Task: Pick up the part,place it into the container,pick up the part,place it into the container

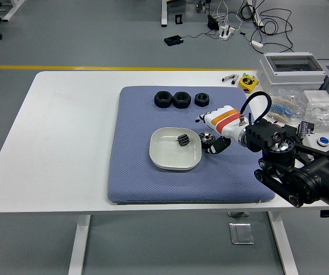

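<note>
Head view. One gear (pixel 182 140) already lies in the white dish (pixel 159 152) on the blue mat (pixel 135 183) of the bench (pixel 67 126). The second gear (pixel 206 137) rests just beside the dish's right rim. The right hand (pixel 214 133) brackets it, fingers parted and not visibly clamped, apparently positioned for a pinch. Three black nuts (pixel 180 99) sit behind, clear of the work.

A single head view looks down and forward from high on the robot's side. The white table (pixel 67 143) fills the middle, its near edge low in the picture, floor beyond its far edge. The right arm (pixel 301 172) enters from the lower right.
</note>
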Controlling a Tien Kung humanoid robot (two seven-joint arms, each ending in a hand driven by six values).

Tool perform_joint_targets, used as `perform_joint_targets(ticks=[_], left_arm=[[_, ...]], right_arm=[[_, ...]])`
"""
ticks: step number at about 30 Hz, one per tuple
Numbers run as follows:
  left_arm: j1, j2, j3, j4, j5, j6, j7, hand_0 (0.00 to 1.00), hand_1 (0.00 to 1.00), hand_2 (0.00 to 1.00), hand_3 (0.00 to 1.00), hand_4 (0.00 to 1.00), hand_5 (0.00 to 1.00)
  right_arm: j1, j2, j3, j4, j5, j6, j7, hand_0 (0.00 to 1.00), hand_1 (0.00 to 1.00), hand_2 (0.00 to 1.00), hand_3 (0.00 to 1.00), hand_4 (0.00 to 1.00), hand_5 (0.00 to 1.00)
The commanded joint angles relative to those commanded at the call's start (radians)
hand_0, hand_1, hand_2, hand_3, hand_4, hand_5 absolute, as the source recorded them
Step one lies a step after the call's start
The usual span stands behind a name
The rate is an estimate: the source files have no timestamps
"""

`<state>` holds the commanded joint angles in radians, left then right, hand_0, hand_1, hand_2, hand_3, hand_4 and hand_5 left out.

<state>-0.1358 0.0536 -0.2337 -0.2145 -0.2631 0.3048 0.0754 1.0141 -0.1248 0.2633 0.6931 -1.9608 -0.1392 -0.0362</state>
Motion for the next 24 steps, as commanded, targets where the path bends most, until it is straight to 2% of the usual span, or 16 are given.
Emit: perform_joint_targets(ticks=[12,23,24], left_arm=[[-0.013,0.002,-0.008,-0.002,0.022,0.004,0.004,0.527,0.582,0.726,0.628,0.629,0.6],[-0.019,0.003,-0.018,-0.004,0.042,0.006,0.007,0.528,0.584,0.725,0.627,0.626,0.599],[-0.02,0.003,-0.018,-0.004,0.042,0.006,0.007,0.528,0.586,0.725,0.627,0.628,0.6]], right_arm=[[0.017,0.029,-0.1,-0.102,0.049,0.011,0.018,0.584,0.649,0.726,0.816,0.911,0.287],[0.036,0.034,-0.142,-0.114,0.039,0.02,0.021,0.558,0.643,0.723,0.805,0.901,0.293],[0.038,0.034,-0.144,-0.112,0.037,0.021,0.022,0.531,0.632,0.719,0.795,0.891,0.301]])
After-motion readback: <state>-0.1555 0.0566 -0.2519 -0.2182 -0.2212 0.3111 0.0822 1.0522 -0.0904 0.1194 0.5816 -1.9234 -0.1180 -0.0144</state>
